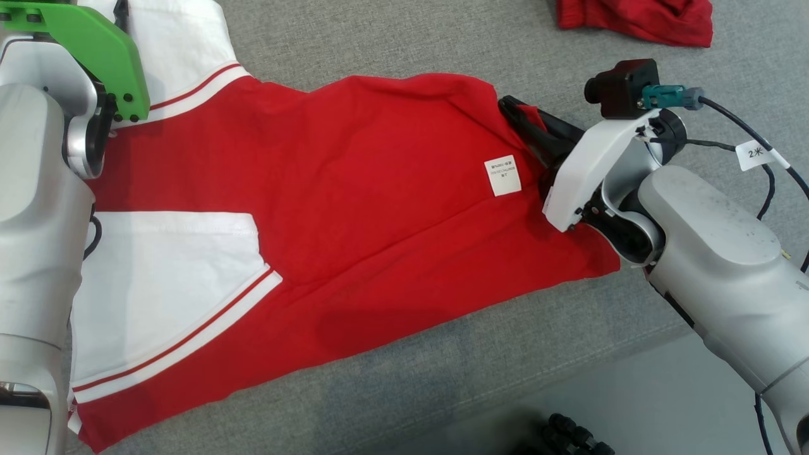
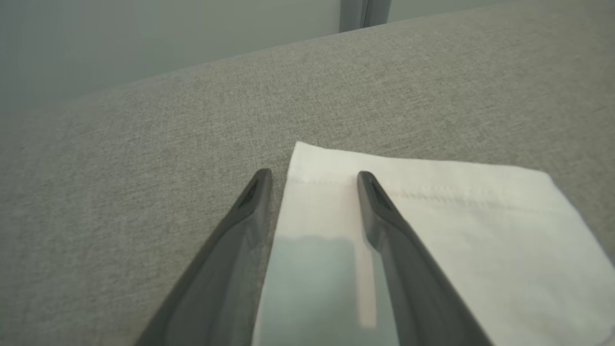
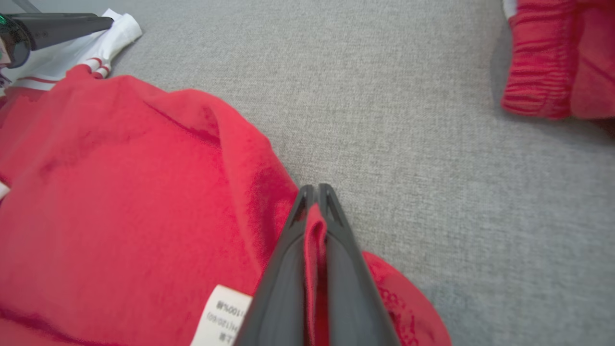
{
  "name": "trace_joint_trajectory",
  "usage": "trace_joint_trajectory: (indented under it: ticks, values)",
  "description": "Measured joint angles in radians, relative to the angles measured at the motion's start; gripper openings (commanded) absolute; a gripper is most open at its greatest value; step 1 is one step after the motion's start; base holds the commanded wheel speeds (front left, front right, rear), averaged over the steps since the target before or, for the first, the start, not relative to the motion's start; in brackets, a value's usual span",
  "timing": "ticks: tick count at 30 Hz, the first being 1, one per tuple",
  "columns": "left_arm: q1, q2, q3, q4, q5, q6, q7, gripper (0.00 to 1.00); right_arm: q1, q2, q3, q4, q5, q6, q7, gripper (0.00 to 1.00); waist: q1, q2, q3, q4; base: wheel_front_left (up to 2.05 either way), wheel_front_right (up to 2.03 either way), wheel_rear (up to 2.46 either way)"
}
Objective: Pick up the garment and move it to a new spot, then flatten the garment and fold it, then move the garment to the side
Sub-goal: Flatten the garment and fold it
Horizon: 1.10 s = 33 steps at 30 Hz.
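You can read "2米" on the tag point(image 1: 755, 153) hanging by the right wrist. The white label point(image 1: 503, 175) on the garment point(image 1: 354, 208) carries small print. In the right wrist view you can make out "100%" on it, and the rest is too small to read. The garment, red with white panels and red-and-white trim, lies spread over the grey surface point(image 1: 392, 38). Its white parts are toward the left edge and its red body reaches to the right, with one corner near the front edge. Your right tool point(image 1: 509, 106) is clamped tight on a fold of red cloth at the garment's right end, near the label, and the fold stands pinched between its two fingers. Your left tool point(image 2: 314, 177) is spread wide over the corner of a white sleeve point(image 2: 456, 216), one finger above the white cloth and the other above bare surface just beside the hem. You cannot tell whether either finger touches. A second red cloth point(image 1: 638, 19) lies bunched at the far right corner, well apart from the garment.
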Motion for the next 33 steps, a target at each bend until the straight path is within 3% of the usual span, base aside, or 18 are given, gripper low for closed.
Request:
trace_joint_trajectory:
  ticks: [3,10,18,27,33]
  values:
    - [-0.009,-0.002,-0.004,0.011,0.001,-0.009,0.01,0.0,-0.001,-0.001,0.007,0.004,0.004,0.0,-0.006,0.0,0.0,0.0,-0.002,-0.002,0.0,0.0,0.0]
    - [-0.018,-0.008,-0.018,0.042,0.003,-0.027,0.025,0.0,-0.006,-0.007,0.025,0.022,0.02,0.0,-0.02,0.0,0.0,0.0,-0.011,0.0,0.0,0.0,0.0]
    - [-0.018,-0.056,-0.026,0.056,-0.001,-0.055,-0.025,0.0,-0.005,-0.053,0.019,0.067,0.044,0.0,-0.059,0.0,0.0,0.0,-0.035,0.031,0.0,0.0,0.0]
    - [0.008,-0.069,0.031,-0.006,-0.063,-0.105,-0.182,0.0,0.012,-0.076,-0.005,0.106,0.053,0.0,-0.142,0.0,0.0,0.0,-0.089,0.092,0.0,0.0,0.0]
    - [0.145,-0.071,0.069,-0.094,-0.111,-0.134,-0.356,0.0,0.06,-0.099,-0.044,0.131,0.049,0.0,-0.226,0.0,0.0,0.0,-0.16,0.148,0.0,0.0,0.0]
